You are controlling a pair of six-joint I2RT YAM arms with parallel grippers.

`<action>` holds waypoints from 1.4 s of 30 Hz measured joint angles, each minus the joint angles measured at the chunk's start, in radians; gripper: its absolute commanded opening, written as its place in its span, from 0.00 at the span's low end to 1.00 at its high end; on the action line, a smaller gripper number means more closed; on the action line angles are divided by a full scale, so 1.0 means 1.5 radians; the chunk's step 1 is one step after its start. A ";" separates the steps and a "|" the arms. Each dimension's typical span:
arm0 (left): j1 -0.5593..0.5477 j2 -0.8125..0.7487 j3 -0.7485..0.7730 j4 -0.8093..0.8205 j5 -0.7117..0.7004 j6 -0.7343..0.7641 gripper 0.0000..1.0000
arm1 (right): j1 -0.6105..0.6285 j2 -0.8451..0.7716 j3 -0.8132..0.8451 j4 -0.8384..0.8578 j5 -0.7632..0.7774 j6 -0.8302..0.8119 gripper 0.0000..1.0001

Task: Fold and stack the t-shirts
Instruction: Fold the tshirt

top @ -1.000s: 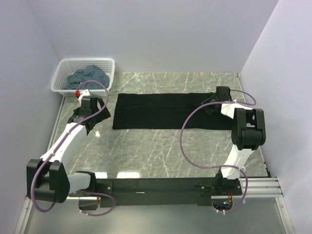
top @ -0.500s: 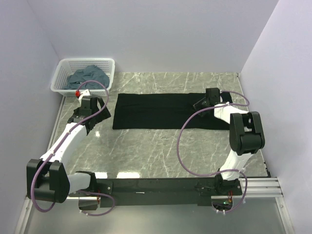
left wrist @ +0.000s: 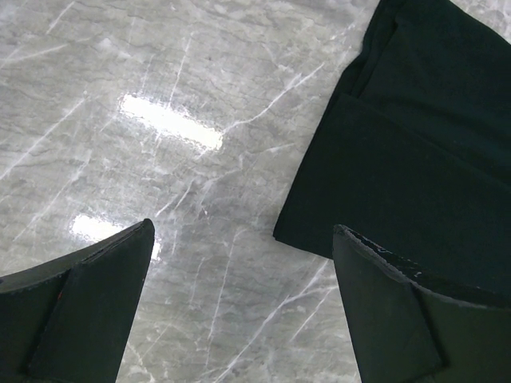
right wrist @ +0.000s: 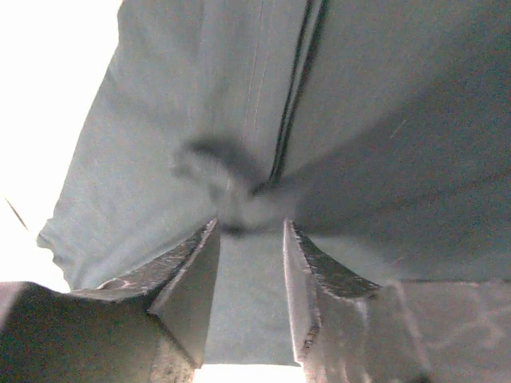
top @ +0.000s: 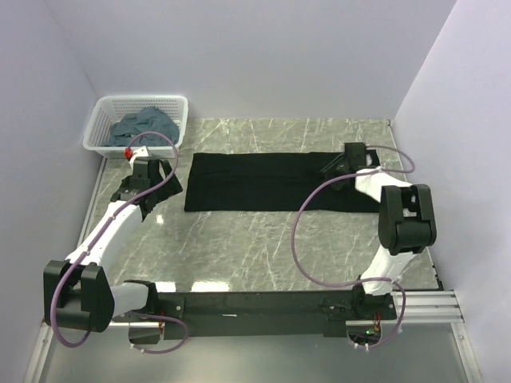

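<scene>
The black t-shirt [top: 255,182] lies as a long flat strip across the middle of the marble table. My right gripper [top: 335,166] is down on its right part. In the right wrist view my right gripper [right wrist: 249,225] has its jaws close together, with a bunched fold of the shirt [right wrist: 160,120] at the tips. My left gripper [top: 164,182] is open and empty over bare table just left of the shirt. In the left wrist view my left gripper [left wrist: 243,227] faces the shirt's near left corner [left wrist: 415,159]. Slate blue-grey shirts [top: 144,126] lie crumpled in the basket.
The white lattice basket [top: 102,120] stands at the back left corner of the table [top: 263,247]. Pale walls close the left, back and right sides. Purple cables loop from both arms.
My right gripper slid left along the shirt's right part, then back a little to the right. The left arm has not moved.
</scene>
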 measured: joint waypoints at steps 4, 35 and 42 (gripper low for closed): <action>0.000 0.000 0.000 0.001 0.007 0.000 0.99 | -0.091 -0.004 0.029 0.006 -0.025 -0.032 0.47; 0.000 0.025 0.000 0.012 0.028 0.017 1.00 | -0.226 0.263 0.247 0.093 -0.142 0.019 0.40; 0.000 0.031 0.000 0.014 0.028 0.017 1.00 | -0.226 0.276 0.256 0.106 -0.144 0.034 0.31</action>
